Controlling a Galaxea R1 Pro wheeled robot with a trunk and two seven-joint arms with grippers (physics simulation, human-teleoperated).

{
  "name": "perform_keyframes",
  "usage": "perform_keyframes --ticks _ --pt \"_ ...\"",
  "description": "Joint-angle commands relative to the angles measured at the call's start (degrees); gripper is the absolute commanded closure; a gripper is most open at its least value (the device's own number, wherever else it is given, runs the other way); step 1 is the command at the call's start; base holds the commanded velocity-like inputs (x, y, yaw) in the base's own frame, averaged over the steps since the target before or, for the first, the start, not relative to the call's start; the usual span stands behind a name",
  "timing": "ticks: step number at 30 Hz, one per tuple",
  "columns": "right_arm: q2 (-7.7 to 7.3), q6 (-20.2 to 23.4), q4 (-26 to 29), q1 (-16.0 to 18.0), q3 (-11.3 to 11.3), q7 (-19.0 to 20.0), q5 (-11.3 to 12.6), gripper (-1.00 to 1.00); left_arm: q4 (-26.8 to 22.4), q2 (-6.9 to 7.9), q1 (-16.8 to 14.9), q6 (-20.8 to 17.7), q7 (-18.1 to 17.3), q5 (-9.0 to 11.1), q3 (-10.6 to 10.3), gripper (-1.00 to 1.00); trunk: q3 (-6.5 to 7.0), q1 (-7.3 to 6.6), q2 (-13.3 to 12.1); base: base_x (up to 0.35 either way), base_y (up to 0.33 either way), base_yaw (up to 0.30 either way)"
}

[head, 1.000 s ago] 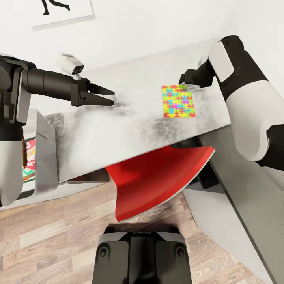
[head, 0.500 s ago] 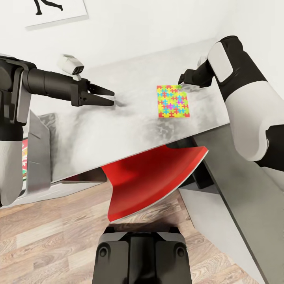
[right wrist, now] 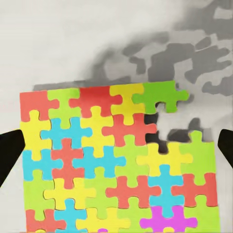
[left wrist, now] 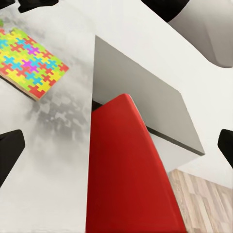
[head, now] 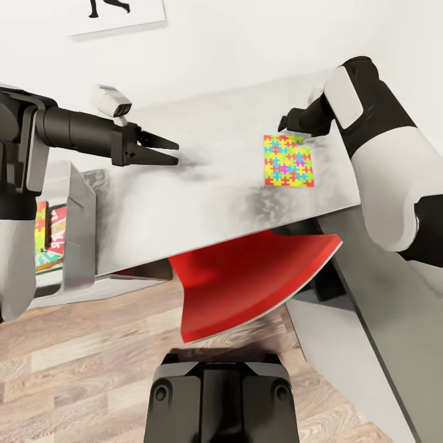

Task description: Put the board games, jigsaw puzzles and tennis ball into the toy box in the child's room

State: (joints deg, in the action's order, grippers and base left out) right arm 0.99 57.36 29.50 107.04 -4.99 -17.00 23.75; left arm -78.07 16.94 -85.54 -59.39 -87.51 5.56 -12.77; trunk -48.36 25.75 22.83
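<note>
One jigsaw puzzle [head: 288, 161], a thin multicoloured slab, lies flat on the light-grey table [head: 203, 184] towards its right end. My right gripper [head: 287, 122] hovers just above the puzzle's far edge. The right wrist view looks straight down on the puzzle [right wrist: 116, 160], with the gripper [right wrist: 116, 150] open wide and nothing held. My left gripper [head: 165, 149] is open over the table's left part, away from the puzzle [left wrist: 29, 60]. The toy box [head: 80, 209] stands at the far left, and colourful flat toys [head: 46, 237] show inside it, partly hidden by my left arm.
A red chair [head: 252, 277] is tucked under the table in front of my base. A lower dark-grey table section [head: 381, 320] runs along the right. A silhouette picture [head: 120, 12] hangs on the white wall. Wood-plank floor [head: 74, 369] lies in front.
The whole picture swung left, then back right, so the camera moved. Both arms keep their pose, both grippers stay open, and the puzzle lies still on the table.
</note>
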Motion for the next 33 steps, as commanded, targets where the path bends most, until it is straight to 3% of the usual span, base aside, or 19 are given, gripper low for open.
perform_keyframes --ticks 1,26,33 --pt "-0.02 0.1 0.0 0.0 -0.3 -0.5 0.6 -1.00 0.0 0.05 -0.1 -0.6 0.0 0.2 -0.1 -1.00 -0.07 0.03 0.1 0.000 -0.001 0.159" --pt "-0.09 0.1 0.0 -0.7 -0.3 -0.5 0.6 -1.00 0.0 0.03 -0.1 -0.6 0.0 0.2 -0.1 -1.00 -0.27 0.03 0.1 0.000 -0.001 0.040" --pt "-0.17 0.1 0.0 -0.7 -0.3 -0.5 0.6 -1.00 0.0 0.03 -0.1 -0.6 0.6 0.2 -0.1 -1.00 -0.62 0.03 0.1 0.000 -0.121 0.087"
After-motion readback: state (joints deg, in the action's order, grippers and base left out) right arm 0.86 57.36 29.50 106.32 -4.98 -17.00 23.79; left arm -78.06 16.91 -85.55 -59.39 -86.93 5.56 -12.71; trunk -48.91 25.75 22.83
